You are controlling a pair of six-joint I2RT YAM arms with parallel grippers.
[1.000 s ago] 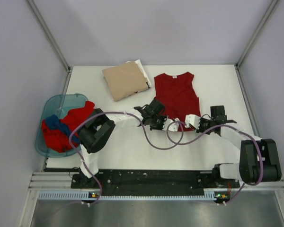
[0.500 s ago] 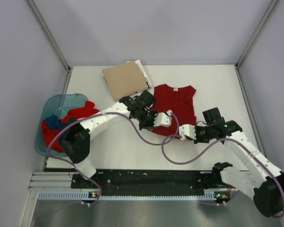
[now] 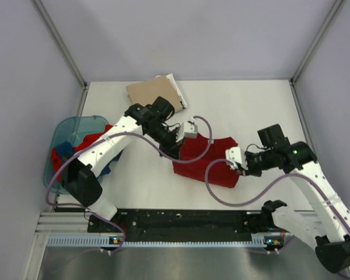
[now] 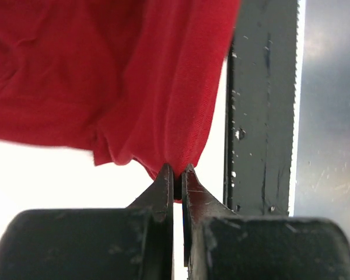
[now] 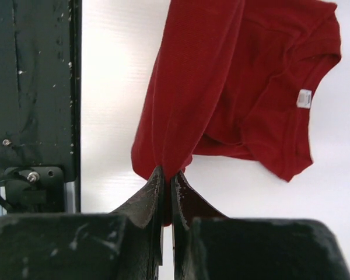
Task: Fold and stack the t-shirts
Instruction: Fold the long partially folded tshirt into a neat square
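Note:
The dark red t-shirt [image 3: 204, 160] hangs lifted between my two grippers over the middle of the table. My left gripper [image 3: 176, 150] is shut on its left edge; the left wrist view shows the cloth [image 4: 134, 81] pinched at the fingertips [image 4: 176, 172]. My right gripper [image 3: 238, 165] is shut on its right edge; the right wrist view shows the shirt [image 5: 233, 87] with its neck label hanging from the tips [image 5: 167, 175]. A folded tan t-shirt [image 3: 153, 98] lies on a white one at the back left. Red and blue t-shirts [image 3: 76, 157] fill the teal tub.
The translucent teal tub [image 3: 59, 133] stands at the left edge of the table. The black base rail [image 3: 186, 220] runs along the near edge. Grey walls close in the table on three sides.
Both grippers have lifted the dark red t-shirt off the table and carried it nearer and leftwards. The left arm swung back towards the tan shirt; the right arm rose.

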